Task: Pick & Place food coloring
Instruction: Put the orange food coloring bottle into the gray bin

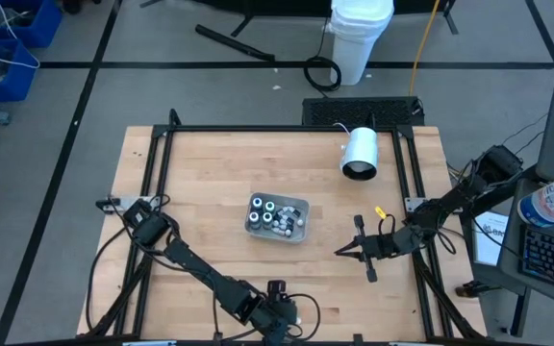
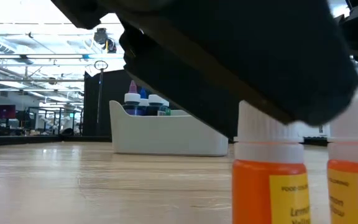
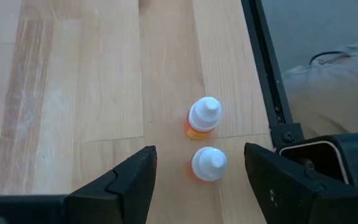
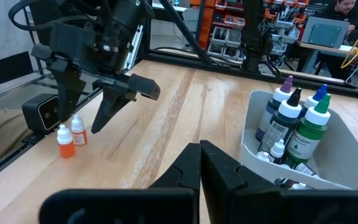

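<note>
Two small orange food coloring bottles with white caps (image 3: 205, 117) (image 3: 209, 164) stand upright on the wood near the table's near edge, and show close up in the low view (image 2: 270, 180). My left gripper (image 3: 201, 180) hovers over them, open, one finger on either side of the nearer bottle without touching it. In the high view the left gripper (image 1: 277, 306) hides both bottles but for one white cap just right of it. More food coloring bottles (image 4: 294, 121) stand in the grey tray (image 1: 302, 206) at mid-table. My right gripper (image 4: 201, 163) is shut, right of the tray (image 1: 359, 252).
A large white cylinder (image 1: 361, 154) lies on its side toward the far right of the table. A black frame rail (image 3: 267, 68) runs along the table edge beside the orange bottles. Bare wood lies between the tray (image 2: 166, 134) and the near edge.
</note>
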{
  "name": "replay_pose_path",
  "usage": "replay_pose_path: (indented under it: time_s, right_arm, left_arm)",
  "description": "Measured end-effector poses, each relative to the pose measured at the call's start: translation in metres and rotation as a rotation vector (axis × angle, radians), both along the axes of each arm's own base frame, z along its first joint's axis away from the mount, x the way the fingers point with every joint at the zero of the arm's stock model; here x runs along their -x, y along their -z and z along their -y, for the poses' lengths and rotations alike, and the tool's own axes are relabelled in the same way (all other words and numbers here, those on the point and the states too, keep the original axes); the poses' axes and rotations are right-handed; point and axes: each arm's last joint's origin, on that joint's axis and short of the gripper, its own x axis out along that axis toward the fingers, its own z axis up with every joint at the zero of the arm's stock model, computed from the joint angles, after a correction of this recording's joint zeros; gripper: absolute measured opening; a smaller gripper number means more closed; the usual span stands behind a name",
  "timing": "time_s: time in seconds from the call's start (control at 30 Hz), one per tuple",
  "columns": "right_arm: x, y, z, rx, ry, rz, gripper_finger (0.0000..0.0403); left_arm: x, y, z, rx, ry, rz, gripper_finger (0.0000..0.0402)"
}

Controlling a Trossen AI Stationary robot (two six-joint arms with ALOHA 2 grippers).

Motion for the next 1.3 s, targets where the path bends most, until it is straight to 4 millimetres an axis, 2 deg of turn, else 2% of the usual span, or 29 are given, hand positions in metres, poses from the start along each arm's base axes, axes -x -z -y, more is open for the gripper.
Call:
replay_pose_path:
  time_s: [0.37, 0.67, 1.3]
  right_arm:
    - [0.000, 0.000, 0.000, 0.000, 0.000, 0.000, 0.0000]
    - [0.000, 0.000, 0.000, 0.000, 0.000, 0.000, 0.0000]
    - [0.000, 0.000, 0.000, -0.001, 0.001, 0.000, 0.0000]
  left_arm:
    - [0.000, 0.001, 0.000, -0.010, -0.010, 0.005, 0.0243]
    - [-0.004, 0.017, 0.003, 0.018, 0.031, -0.014, 0.0243]
    - [-0.010, 0.011, -0.006, 0.033, 0.001, -0.008, 0.0243]
